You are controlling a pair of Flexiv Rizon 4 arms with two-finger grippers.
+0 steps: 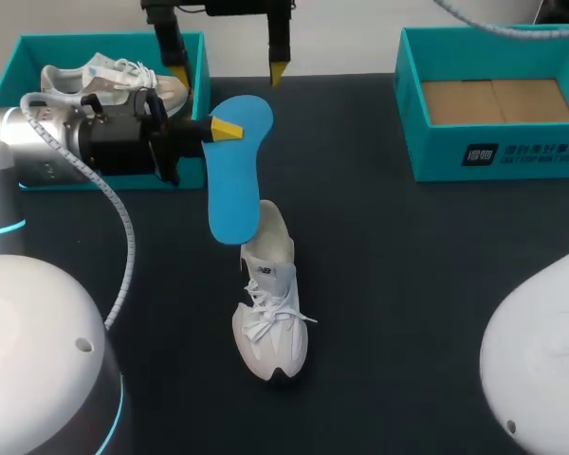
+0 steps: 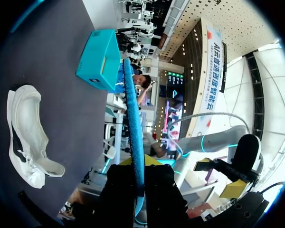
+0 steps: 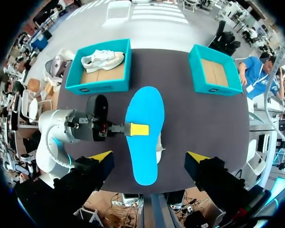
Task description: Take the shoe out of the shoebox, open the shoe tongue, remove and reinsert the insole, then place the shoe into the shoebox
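Observation:
My left gripper (image 1: pixel 226 128) is shut on a blue insole (image 1: pixel 235 180) and holds it in the air, over the heel of a white shoe (image 1: pixel 270 313) that stands on the dark table. In the left wrist view the insole (image 2: pixel 133 137) shows edge-on, clamped between my fingers, with the shoe (image 2: pixel 26 137) off to one side. My right gripper (image 1: pixel 228 68) hangs wide open high above the insole, holding nothing. From the right wrist, the insole (image 3: pixel 145 133) lies below my open right gripper (image 3: pixel 149 156) and hides most of the shoe (image 3: pixel 160 153).
A teal shoebox (image 1: pixel 104 38) at the back left holds a second white shoe (image 1: pixel 114 81). Another teal shoebox (image 1: pixel 512 152) at the back right shows only its cardboard floor. Both boxes (image 3: pixel 97 87) (image 3: pixel 213 90) appear in the right wrist view.

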